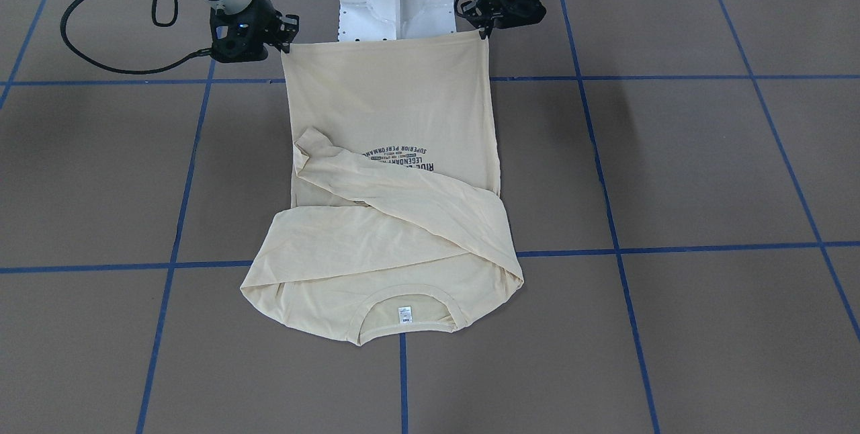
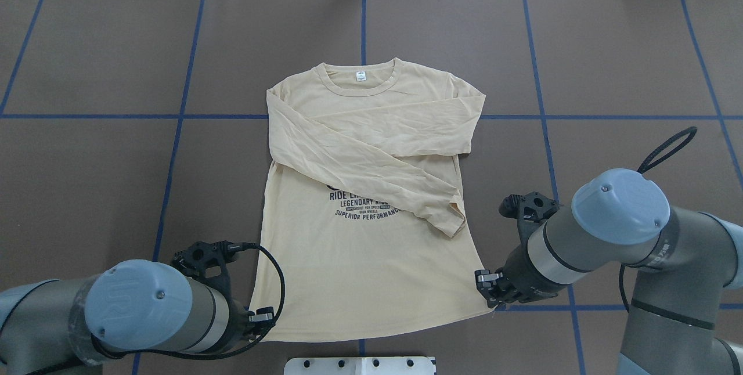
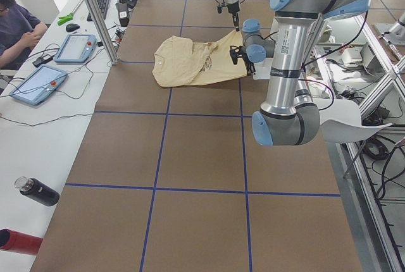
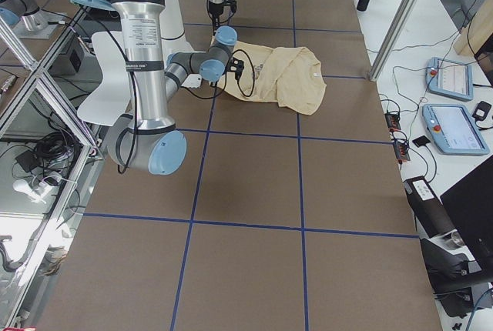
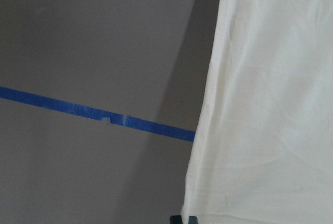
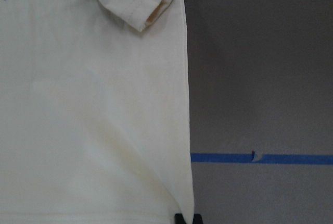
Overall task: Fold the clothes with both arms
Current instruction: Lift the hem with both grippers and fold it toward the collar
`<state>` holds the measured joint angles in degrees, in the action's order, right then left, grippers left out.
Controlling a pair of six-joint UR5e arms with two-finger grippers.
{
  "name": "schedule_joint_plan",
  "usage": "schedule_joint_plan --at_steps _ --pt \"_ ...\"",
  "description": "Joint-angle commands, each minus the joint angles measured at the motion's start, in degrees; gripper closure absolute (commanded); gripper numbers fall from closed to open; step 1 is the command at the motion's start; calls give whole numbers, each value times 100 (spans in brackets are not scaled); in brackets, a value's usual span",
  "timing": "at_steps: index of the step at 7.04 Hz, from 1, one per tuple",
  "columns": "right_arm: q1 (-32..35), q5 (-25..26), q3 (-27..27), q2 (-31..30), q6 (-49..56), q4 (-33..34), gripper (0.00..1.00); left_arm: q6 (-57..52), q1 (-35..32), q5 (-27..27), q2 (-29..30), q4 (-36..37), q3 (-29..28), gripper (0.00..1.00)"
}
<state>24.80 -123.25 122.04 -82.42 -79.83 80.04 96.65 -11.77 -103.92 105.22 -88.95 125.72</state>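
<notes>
The cream-yellow T-shirt (image 2: 360, 270) lies print-up on the brown table, collar and white neck label (image 2: 361, 76) at the far side. Both long sleeves (image 2: 371, 160) are folded across the chest and partly cover the navy print (image 2: 363, 205). My left gripper (image 2: 261, 321) is shut on the hem's left corner, and my right gripper (image 2: 490, 298) is shut on the hem's right corner. In the front-facing view the hem (image 1: 386, 44) stretches taut between the left gripper (image 1: 485, 32) and the right gripper (image 1: 285, 44), raised in front of the base. Each wrist view shows shirt cloth (image 5: 270, 104) (image 6: 93, 104) running down to the fingertips.
The white pedestal base (image 2: 360, 365) stands just behind the hem. Blue tape lines (image 2: 180, 116) divide the table into squares. In the left side view, tablets (image 3: 76, 47), a dark bottle (image 3: 38, 191) and a seated person (image 3: 16, 22) are at the operators' side.
</notes>
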Motion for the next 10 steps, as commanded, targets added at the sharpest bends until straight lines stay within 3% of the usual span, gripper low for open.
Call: schedule_joint_plan --at_steps 1,2,3,5,8,10 --pt "864 -232 -57 112 229 3 100 -380 -744 -154 156 1 40 100" --pt "1390 -730 -345 417 379 3 100 -653 -1122 -189 175 1 31 100" --pt "1796 -900 -774 890 389 12 100 -917 -1552 -416 279 18 31 100" --pt "2403 -893 -1513 1700 398 21 100 -1356 -2352 -576 656 237 -47 100" --pt "2793 -797 -2856 2527 872 -23 100 -1935 -2977 -532 1605 90 -1765 100" --pt "2784 -762 -3876 2810 838 -818 100 -2202 -3427 -532 1634 -1169 -2732 100"
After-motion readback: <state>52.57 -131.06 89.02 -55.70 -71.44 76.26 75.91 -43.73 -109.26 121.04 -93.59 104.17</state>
